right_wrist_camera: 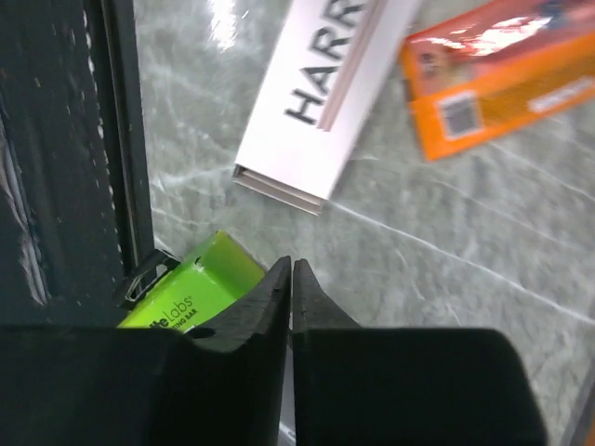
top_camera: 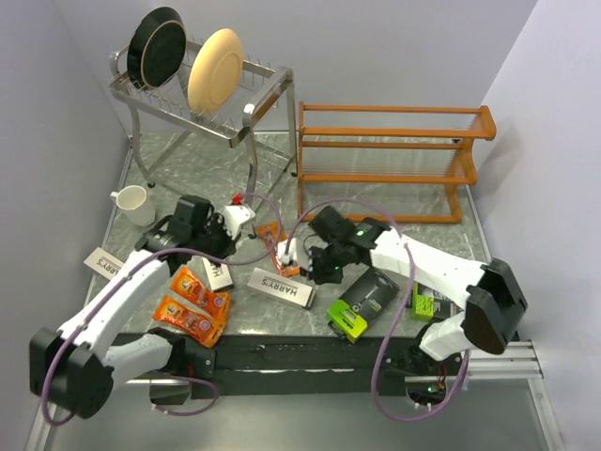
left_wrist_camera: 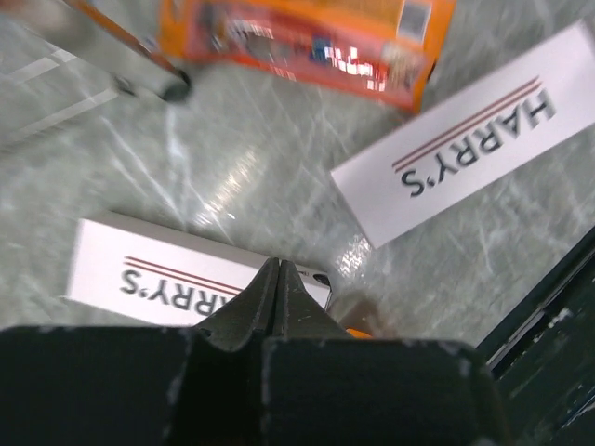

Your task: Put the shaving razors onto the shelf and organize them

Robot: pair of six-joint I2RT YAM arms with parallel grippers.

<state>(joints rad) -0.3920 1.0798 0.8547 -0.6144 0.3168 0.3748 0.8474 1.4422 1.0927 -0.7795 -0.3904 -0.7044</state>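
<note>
Right end effector (right_wrist_camera: 291, 279) closed, lime-green pack (right_wrist_camera: 191, 290) against dark edge rail (right_wrist_camera: 56, 139)

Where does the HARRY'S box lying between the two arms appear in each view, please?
Top external: HARRY'S box, lower centre.
Left wrist: upper right, lettering upside down.
Right wrist: top centre, cut off by the frame.
Shared landmark: the orange pack beside it.

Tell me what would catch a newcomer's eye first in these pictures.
Scattered over the marble table lie white HARRY'S boxes, orange packs and a lime-green pack. The orange wooden shelf at back right holds none of them; a silver rack at back left carries a black plate and a cream plate.
</note>
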